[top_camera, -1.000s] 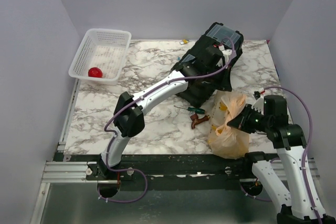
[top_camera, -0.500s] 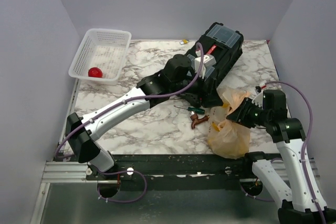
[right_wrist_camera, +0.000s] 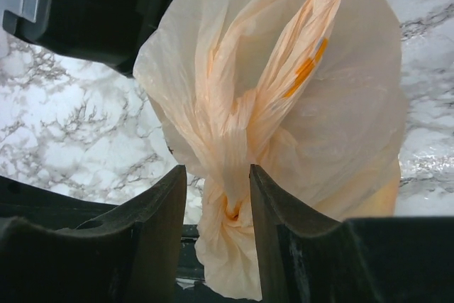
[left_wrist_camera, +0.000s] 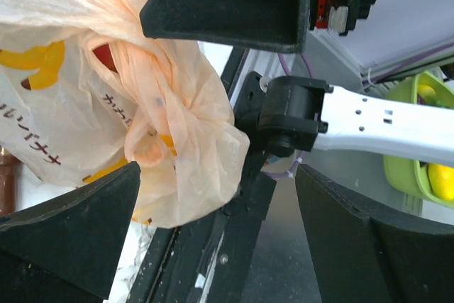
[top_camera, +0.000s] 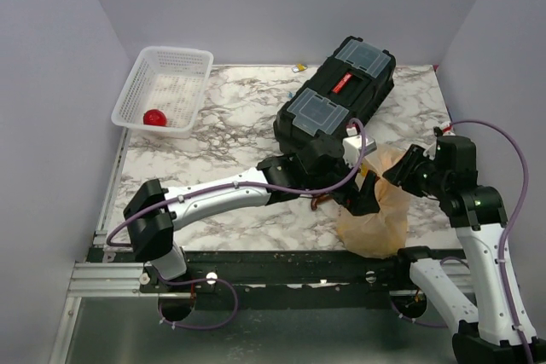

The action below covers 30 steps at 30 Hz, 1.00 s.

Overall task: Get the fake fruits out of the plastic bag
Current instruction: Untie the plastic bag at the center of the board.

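Observation:
The pale-orange plastic bag point(top_camera: 380, 219) lies tied shut at the table's near right edge. Its twisted knot point(right_wrist_camera: 228, 175) stands between the fingers of my right gripper point(right_wrist_camera: 218, 196), which is open, with a small gap on each side. My left gripper point(top_camera: 363, 200) reaches across to the bag's left side. In the left wrist view it point(left_wrist_camera: 216, 175) is wide open, with the bag's bulge point(left_wrist_camera: 177, 140) just inside its span. A red fake fruit point(left_wrist_camera: 106, 54) shows through the plastic. Another red fake fruit point(top_camera: 154, 117) lies in the white basket point(top_camera: 183, 61).
A black toolbox point(top_camera: 337, 100) sits behind the bag, close to both grippers. A small brown metal piece point(top_camera: 318, 203) peeks out under the left arm. The table's near edge and black rail point(left_wrist_camera: 234, 225) run right below the bag. A green bin point(left_wrist_camera: 418, 168) sits off the table.
My left arm swung from the toolbox down to the bag and its jaws opened wide. My right gripper opened round the bag's knot and drew back to the right.

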Available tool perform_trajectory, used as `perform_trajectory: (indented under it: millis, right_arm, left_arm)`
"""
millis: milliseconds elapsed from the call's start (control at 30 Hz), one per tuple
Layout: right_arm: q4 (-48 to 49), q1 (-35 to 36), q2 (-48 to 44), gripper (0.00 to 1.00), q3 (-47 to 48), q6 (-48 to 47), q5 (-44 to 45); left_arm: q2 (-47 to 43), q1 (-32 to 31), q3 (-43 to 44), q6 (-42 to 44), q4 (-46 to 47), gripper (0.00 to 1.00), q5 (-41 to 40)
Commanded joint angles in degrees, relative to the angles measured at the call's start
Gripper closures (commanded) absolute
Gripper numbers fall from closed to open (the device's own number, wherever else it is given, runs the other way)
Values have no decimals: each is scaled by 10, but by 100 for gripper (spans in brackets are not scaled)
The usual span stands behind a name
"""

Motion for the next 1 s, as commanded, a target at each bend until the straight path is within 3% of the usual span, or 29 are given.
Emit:
perform_trajectory:
  millis: [0, 400, 500, 967]
  right_arm:
    - [14, 2, 12, 56, -7, 5, 44]
    - [51, 2, 28, 60, -38, -8, 33]
    - [54, 2, 31, 64, -45, -10, 26]
    - [63, 2, 28, 67, -56, -11, 22]
  left_arm:
    - [32, -9, 36, 2, 17, 11, -58]
    - [108, -16, 110, 14, -22, 29, -81]
    - [129, -17, 135, 20, -41, 39, -83]
    - [153, -21, 136, 29, -54, 49, -128]
